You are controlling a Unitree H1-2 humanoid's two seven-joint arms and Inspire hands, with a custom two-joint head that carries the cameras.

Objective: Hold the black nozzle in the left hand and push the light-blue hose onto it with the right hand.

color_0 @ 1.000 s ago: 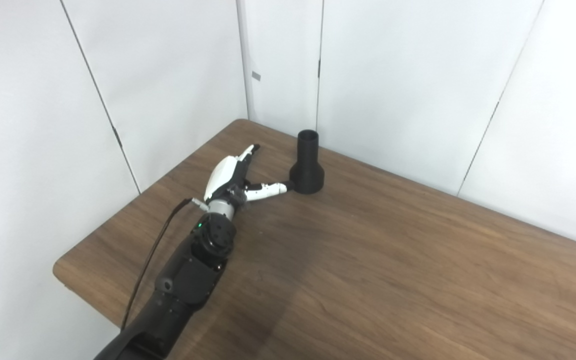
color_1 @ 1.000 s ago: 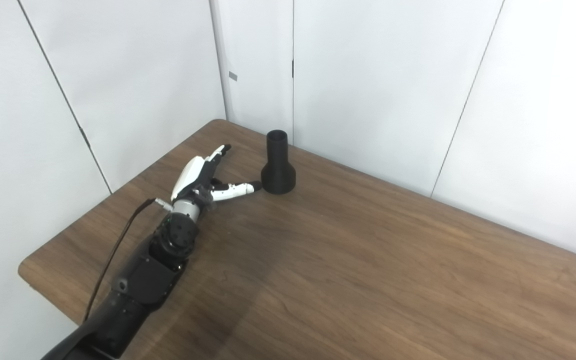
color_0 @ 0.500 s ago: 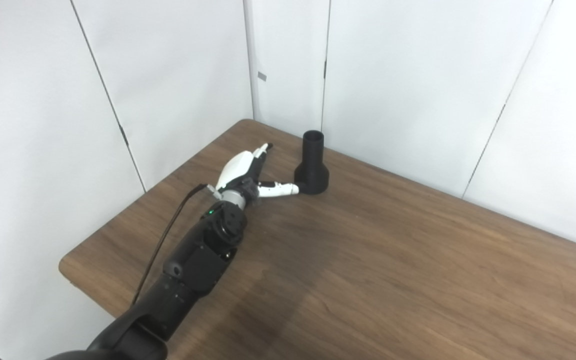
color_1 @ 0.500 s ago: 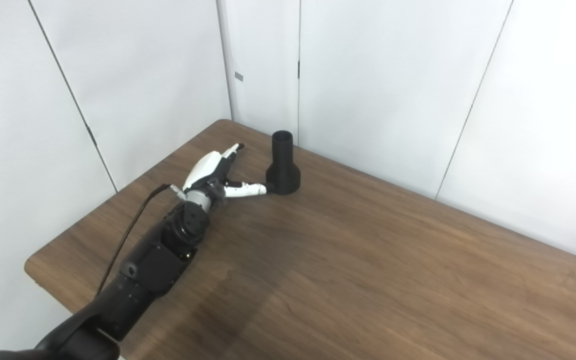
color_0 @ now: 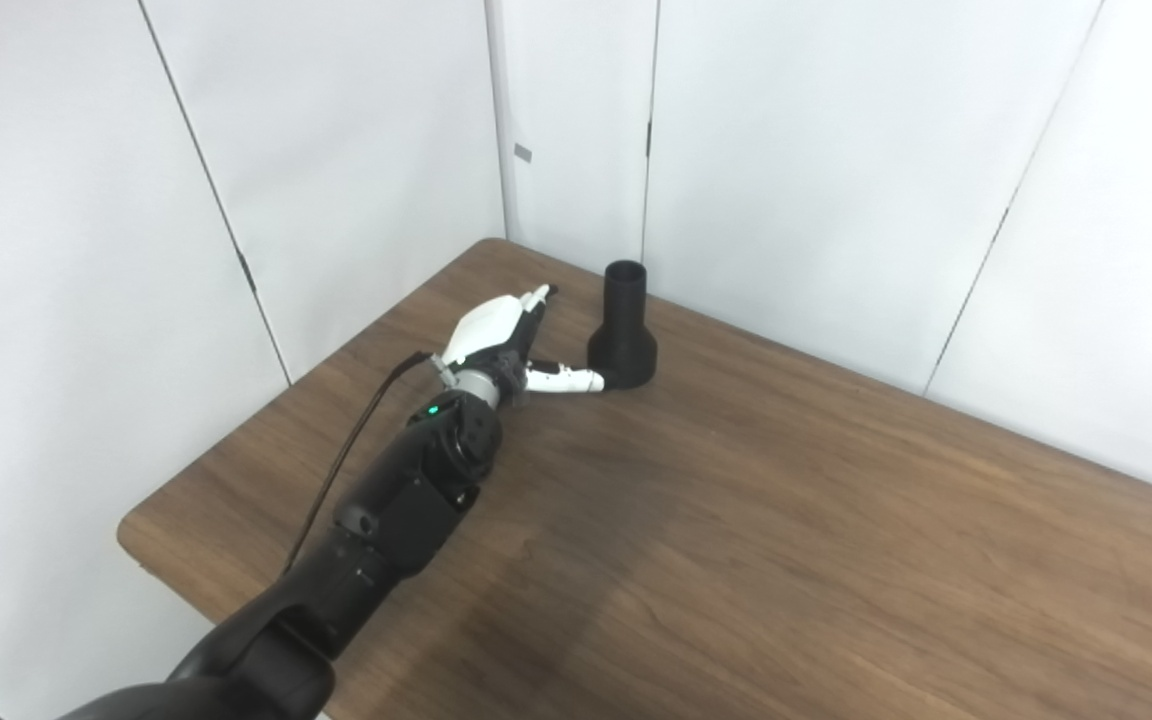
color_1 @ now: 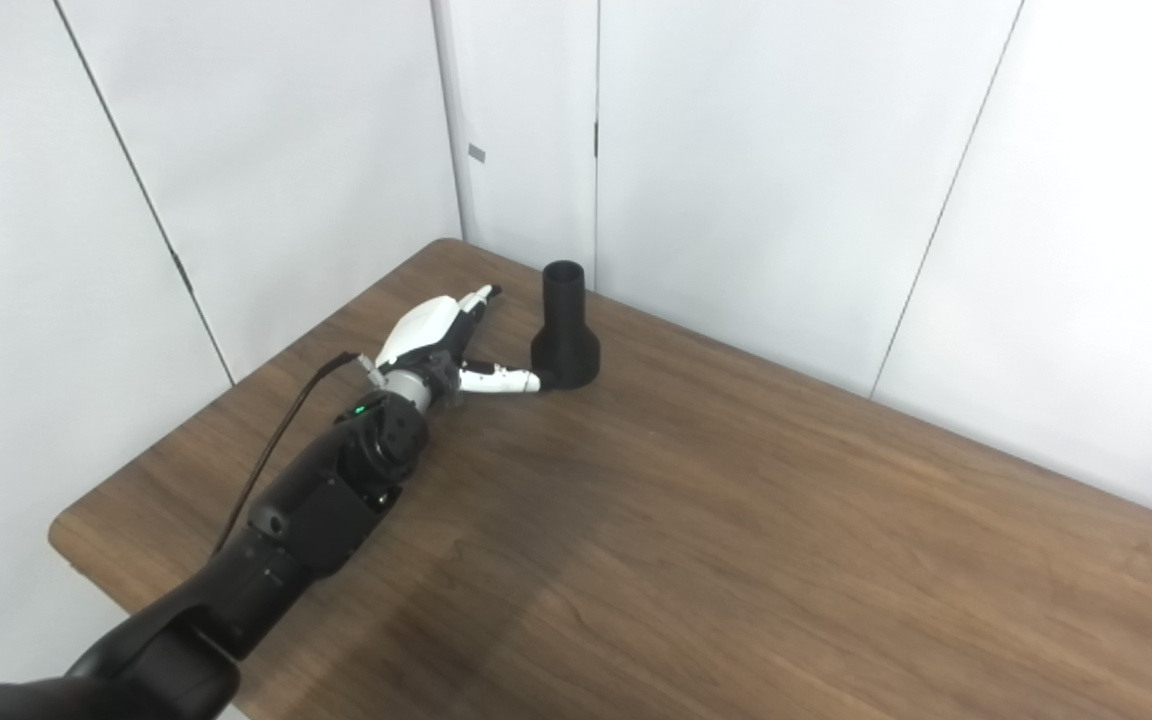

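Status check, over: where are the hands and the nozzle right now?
Left hand open, thumb tip at black nozzle base. Nozzle upright on table, not gripped. Right hand and hose out of view. Nothing in the way.

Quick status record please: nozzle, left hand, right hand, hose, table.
nozzle: black nozzle upright on its wide base, near the far corner of the table
left hand: left hand open, fingers spread, thumb tip at the nozzle's base; not grasped yet
right hand: not in view
hose: none visible in either view
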